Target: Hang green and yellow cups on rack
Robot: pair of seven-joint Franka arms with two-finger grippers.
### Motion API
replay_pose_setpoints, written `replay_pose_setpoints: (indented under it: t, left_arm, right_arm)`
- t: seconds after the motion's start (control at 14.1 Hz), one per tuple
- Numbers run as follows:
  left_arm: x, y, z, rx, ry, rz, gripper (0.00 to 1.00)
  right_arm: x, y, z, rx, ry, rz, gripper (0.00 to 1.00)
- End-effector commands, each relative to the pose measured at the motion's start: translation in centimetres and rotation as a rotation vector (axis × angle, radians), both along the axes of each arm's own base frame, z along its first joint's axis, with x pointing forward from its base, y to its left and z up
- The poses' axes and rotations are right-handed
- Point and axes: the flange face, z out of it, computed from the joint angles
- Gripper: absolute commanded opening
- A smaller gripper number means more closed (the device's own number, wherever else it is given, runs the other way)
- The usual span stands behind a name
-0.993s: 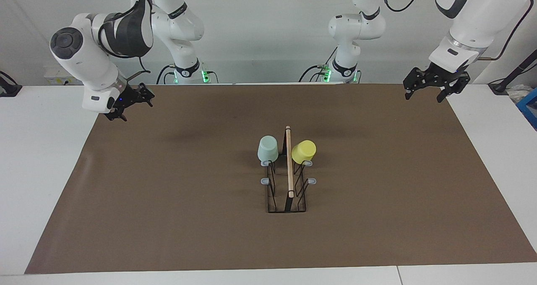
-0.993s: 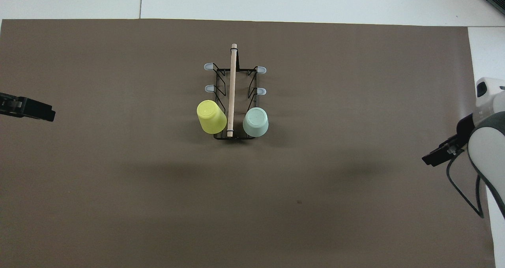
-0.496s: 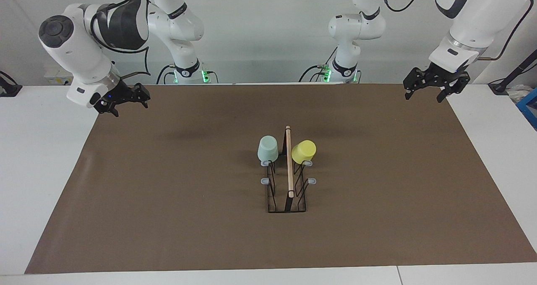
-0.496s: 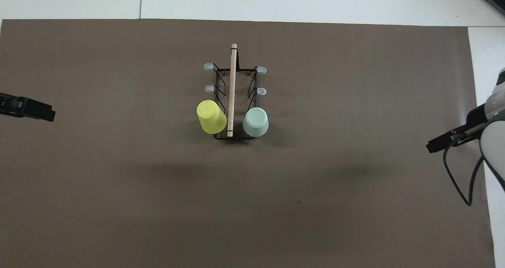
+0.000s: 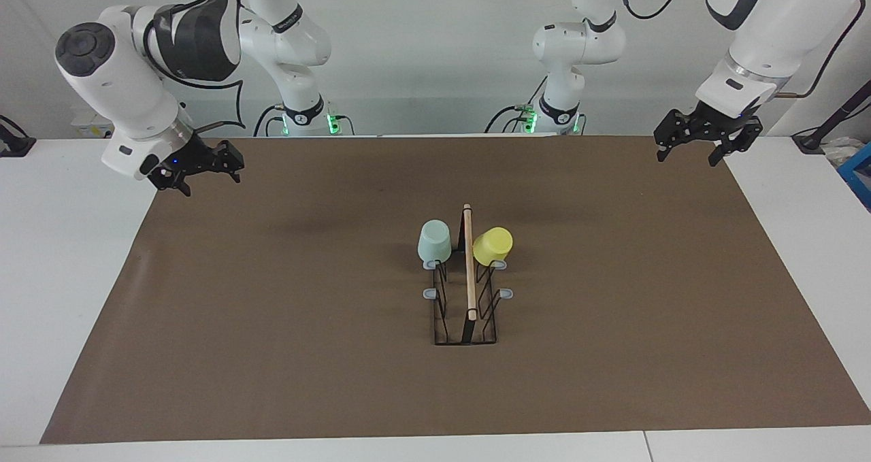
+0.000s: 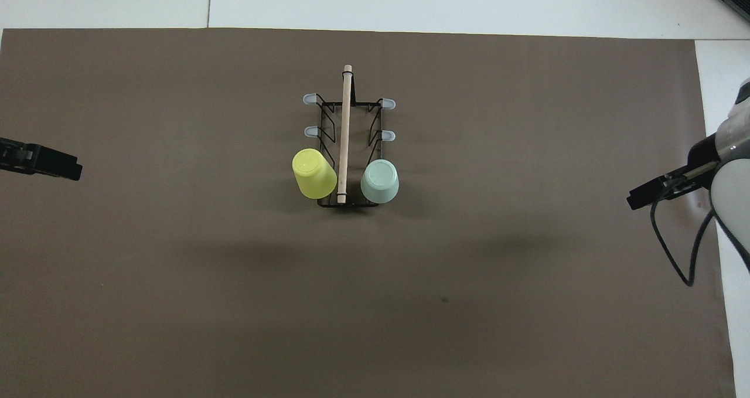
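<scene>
The black wire rack [image 5: 469, 292] with its wooden bar [image 6: 345, 128] stands mid-mat. The green cup [image 5: 434, 241] [image 6: 379, 181] hangs upside down on a prong at the rack's end nearer to the robots, on the side toward the right arm. On the matching prong toward the left arm's side hangs the yellow cup [image 5: 492, 245] [image 6: 314, 174], tilted. My left gripper [image 5: 687, 157] [image 6: 44, 163] hovers open and empty over the mat's edge at the left arm's end. My right gripper [image 5: 209, 180] [image 6: 647, 191] hovers open and empty over the mat's edge at the right arm's end.
A brown mat [image 5: 272, 326] covers most of the white table [image 5: 61, 258]. Grey-tipped prongs [image 5: 430, 293] on the part of the rack farther from the robots carry nothing. A blue object [image 5: 859, 169] lies off the mat at the left arm's end.
The right arm has risen and turned, drawing its gripper a little up and away from the robots. The left arm, the cups and the rack have not moved.
</scene>
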Motion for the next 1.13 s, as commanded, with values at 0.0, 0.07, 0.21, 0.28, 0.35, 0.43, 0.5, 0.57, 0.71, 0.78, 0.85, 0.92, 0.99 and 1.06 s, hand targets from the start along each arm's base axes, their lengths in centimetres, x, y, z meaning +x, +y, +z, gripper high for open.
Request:
replay_pose_setpoints:
  t: [0.0, 0.07, 0.21, 0.28, 0.35, 0.43, 0.5, 0.57, 0.71, 0.78, 0.85, 0.92, 0.99, 1.06]
  left_arm:
    - [-0.56, 0.08, -0.08, -0.015, 0.009, -0.011, 1.00]
    - [-0.55, 0.08, 0.00, -0.015, 0.007, -0.011, 1.00]
    - [-0.56, 0.06, -0.08, -0.016, 0.009, -0.011, 1.00]
    - [-0.56, 0.08, -0.08, -0.015, 0.009, -0.011, 1.00]
    - [-0.55, 0.08, 0.00, -0.015, 0.007, -0.011, 1.00]
    - [-0.55, 0.08, 0.00, -0.015, 0.007, -0.011, 1.00]
    - [-0.56, 0.08, -0.08, -0.015, 0.009, -0.011, 1.00]
    - [-0.55, 0.08, 0.00, -0.015, 0.007, -0.011, 1.00]
    - [-0.56, 0.08, -0.08, -0.015, 0.009, -0.011, 1.00]
    - [-0.55, 0.08, 0.00, -0.015, 0.007, -0.011, 1.00]
    - [-0.55, 0.08, 0.00, -0.015, 0.007, -0.011, 1.00]
    - [-0.56, 0.06, -0.08, -0.016, 0.009, -0.011, 1.00]
    - [-0.56, 0.08, -0.08, -0.015, 0.009, -0.011, 1.00]
    - [-0.56, 0.08, -0.08, -0.015, 0.009, -0.011, 1.00]
  right_arm:
    - [-0.23, 2.52, 2.12, -0.020, 0.024, -0.024, 1.00]
    - [-0.35, 2.72, 2.48, -0.021, 0.027, -0.031, 1.00]
    - [-0.81, 2.76, 2.89, -0.016, 0.035, -0.036, 1.00]
    - [-0.88, 2.64, 2.71, -0.013, 0.038, -0.037, 1.00]
    - [-0.88, 2.57, 2.61, -0.006, 0.036, -0.042, 1.00]
    - [-0.84, 2.56, 2.63, 0.000, 0.033, -0.046, 1.00]
    - [-0.81, 2.73, 2.71, 0.000, 0.030, -0.043, 1.00]
    - [-0.81, 3.07, 2.71, -0.001, 0.030, -0.041, 1.00]
    - [-0.73, 2.51, 2.74, -0.003, 0.024, -0.057, 1.00]
    - [-0.51, 2.51, 2.75, -0.003, 0.010, -0.057, 1.00]
    - [-0.42, 2.59, 2.76, -0.002, 0.007, -0.055, 1.00]
    - [-0.41, 2.59, 2.83, -0.002, 0.005, -0.057, 1.00]
    - [-0.41, 2.59, 2.83, -0.002, 0.005, -0.057, 1.00]
    - [-0.38, 2.51, 2.91, -0.002, 0.002, -0.058, 1.00]
